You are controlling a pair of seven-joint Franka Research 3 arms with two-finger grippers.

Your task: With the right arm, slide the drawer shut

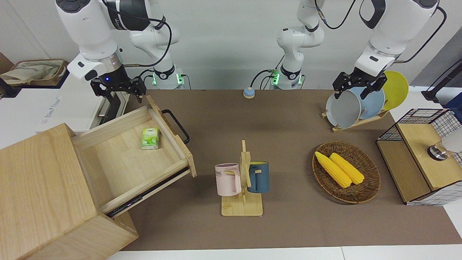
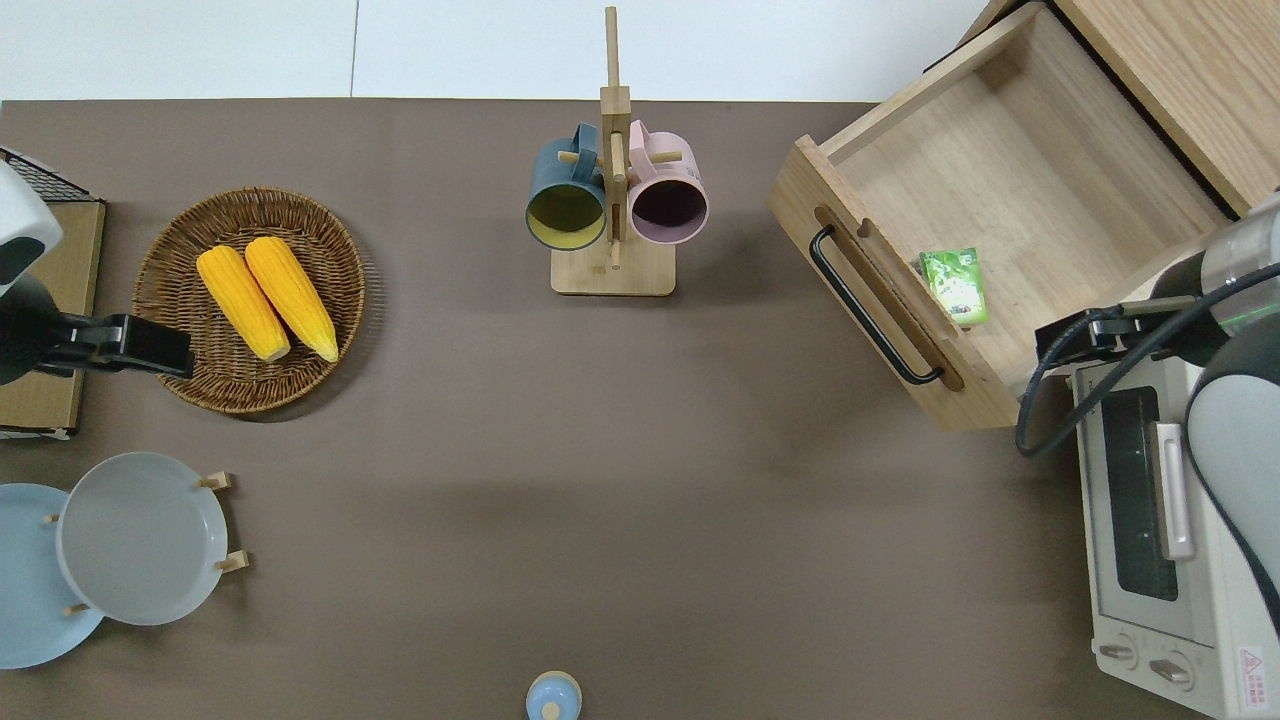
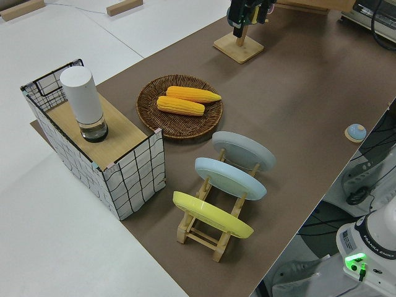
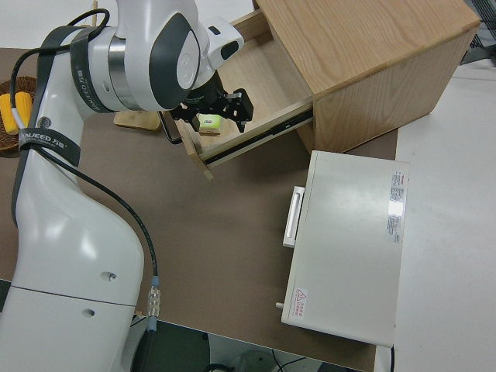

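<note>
Pale wood cabinet (image 1: pixel 43 195) fills the corner of the front view closest to the lens, at the right arm's end of the counter (image 1: pixel 281 144), and its drawer (image 1: pixel 133 159) stands pulled well out, angled toward the middle of the counter. Inside lies 1 small green carton (image 1: pixel 150 138), close to the front panel. The black loop handle (image 1: pixel 175 126) sits on the outside of that panel, facing the mug stand (image 1: pixel 242 187). The right end effector (image 1: pixel 119 88) hangs over the drawer's corner nearest the robots, beside the white oven (image 2: pixel 1160 540), touching nothing as far as I can see; its fingers look spread with nothing between them. The left arm is parked, and its end effector (image 1: pixel 355 85) is open. By my judgement the drawer is stiff, fairly heavy wood on slides, so it should move straight if pushed square. A flat press on the front panel near the handle's middle seems the best contact; pushing at a corner could make it bind. The light carton may slide when the drawer stops.
</note>
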